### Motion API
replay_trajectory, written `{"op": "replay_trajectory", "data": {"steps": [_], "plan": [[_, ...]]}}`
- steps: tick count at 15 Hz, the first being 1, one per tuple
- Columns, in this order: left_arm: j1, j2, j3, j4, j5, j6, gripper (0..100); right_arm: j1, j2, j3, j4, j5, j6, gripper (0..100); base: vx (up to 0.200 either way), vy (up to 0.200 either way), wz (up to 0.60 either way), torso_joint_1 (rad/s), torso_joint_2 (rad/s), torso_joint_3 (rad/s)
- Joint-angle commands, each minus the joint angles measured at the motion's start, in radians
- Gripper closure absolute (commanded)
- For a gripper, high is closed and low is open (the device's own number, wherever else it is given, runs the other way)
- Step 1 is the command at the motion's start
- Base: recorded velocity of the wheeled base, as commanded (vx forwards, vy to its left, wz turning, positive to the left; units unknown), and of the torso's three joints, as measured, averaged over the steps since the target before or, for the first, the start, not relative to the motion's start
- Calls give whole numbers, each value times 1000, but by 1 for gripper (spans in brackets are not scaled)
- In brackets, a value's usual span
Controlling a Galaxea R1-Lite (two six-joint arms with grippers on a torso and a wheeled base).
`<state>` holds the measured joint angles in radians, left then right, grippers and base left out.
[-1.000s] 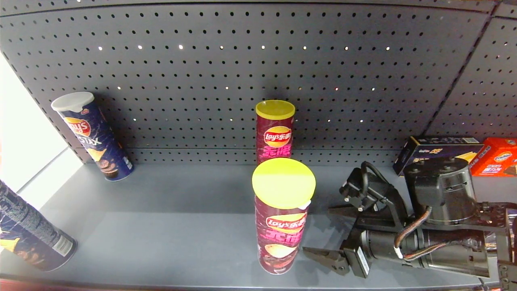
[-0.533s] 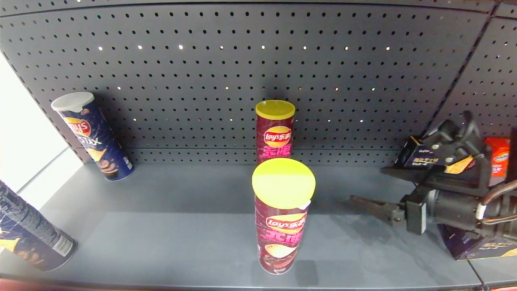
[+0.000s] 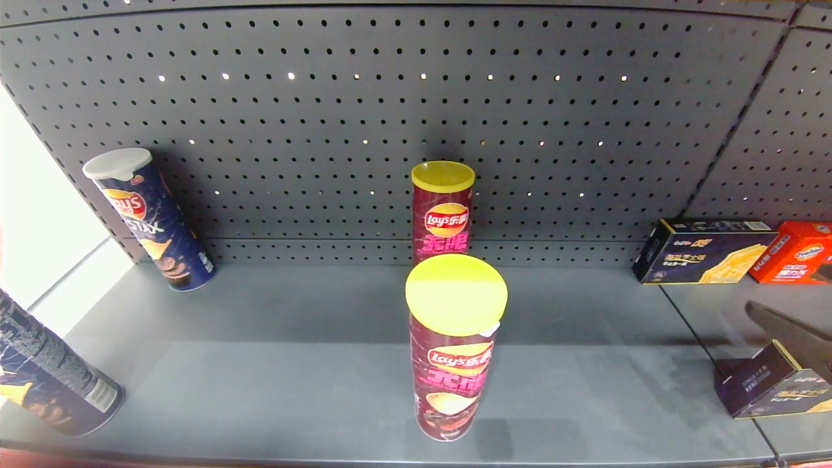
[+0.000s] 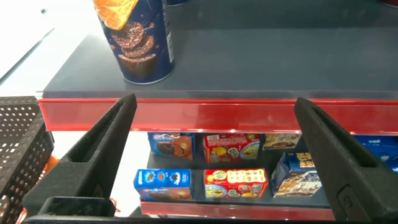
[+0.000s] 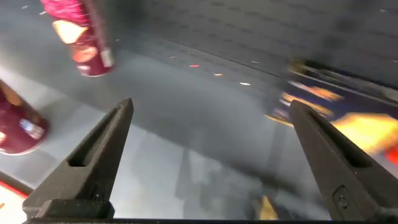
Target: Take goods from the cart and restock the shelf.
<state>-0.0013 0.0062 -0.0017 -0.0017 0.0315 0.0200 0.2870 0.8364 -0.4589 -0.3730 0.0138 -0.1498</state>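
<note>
Firstly, head view: front red can [image 3: 453, 351] upright on the shelf [image 3: 292, 377]; back red can [image 3: 442, 209] at its 12 o'clock; right gripper [image 3: 783, 331] at its 3 o'clock, well apart
Left wrist view: left gripper [image 4: 216, 104] fingers spread, empty, before the shelf edge; blue can [image 4: 140, 40] on the shelf
Right wrist view: fingers spread, empty, over the shelf

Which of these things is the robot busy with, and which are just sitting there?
Job: front red can, back red can, back blue can, shelf, right gripper, left gripper.
Just lying about: dark box at back, front dark box, orange box, lower-shelf boxes.
</note>
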Motion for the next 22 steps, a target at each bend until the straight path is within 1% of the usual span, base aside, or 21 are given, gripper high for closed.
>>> {"op": "replay_trajectory", "data": {"steps": [1,2,3,5,6,7,8,9,10,11,12,13,14,16,17,18,19,20,21,22], "plan": [[0,1,0,0,-2,0,0,-25,-301,178,12,-86,12,0,0,0,0,0,0,0],[0,1,0,0,-2,1,0,-54,-364,212,39,-92,21,0,0,0,0,0,0,0],[0,1,0,0,-2,1,0,-54,-364,212,39,-92,21,0,0,0,0,0,0,0],[1,1,2,0,-4,1,0,-141,-520,237,170,-83,24,0,0,0,0,0,0,0],[1,1,0,-1,-4,1,0,-154,-559,237,217,-83,24,0,0,0,0,0,0,0],[1,1,2,0,-4,3,0,-181,-668,238,336,-95,21,0,0,0,0,0,0,0],[1,1,2,-1,-4,5,0,-220,-727,240,399,-107,21,0,0,0,0,0,0,0],[1,1,2,-1,-4,5,0,-255,-766,260,425,-101,33,0,0,0,0,0,0,0],[1,1,2,-1,-4,5,0,-282,-823,304,427,-61,59,0,0,0,0,0,0,0],[1,1,2,-1,-5,6,0,-284,-836,359,414,-32,75,0,0,0,0,0,0,0],[1,1,2,-1,-5,6,0,-284,-836,359,414,-32,75,0,0,0,0,0,0,0],[0,1,2,-1,-5,6,0,-284,-836,459,296,-21,78,0,0,0,0,0,0,0],[1,1,2,-1,-5,6,0,-284,-836,453,318,6,85,0,0,0,0,0,0,0],[1,1,2,-1,-5,8,0,-284,-836,453,319,120,104,0,0,0,0,0,0,0],[1,1,2,-1,-7,8,0,-284,-836,447,328,132,131,0,0,0,0,0,0,0],[0,1,2,-1,-8,8,0,-284,-836,444,344,41,151,0,0,0,0,0,0,0],[0,1,2,-1,-8,8,0,-284,-836,456,348,-81,165,0,0,0,0,0,0,0],[1,1,2,-1,-8,8,0,-285,-836,456,353,-103,210,0,0,0,0,0,0,0],[1,1,2,-1,-8,8,0,-284,-836,456,375,-37,133,0,0,0,0,0,0,0],[1,1,2,-1,-8,8,0,-284,-836,456,378,40,104,0,0,0,0,0,0,0]]}}
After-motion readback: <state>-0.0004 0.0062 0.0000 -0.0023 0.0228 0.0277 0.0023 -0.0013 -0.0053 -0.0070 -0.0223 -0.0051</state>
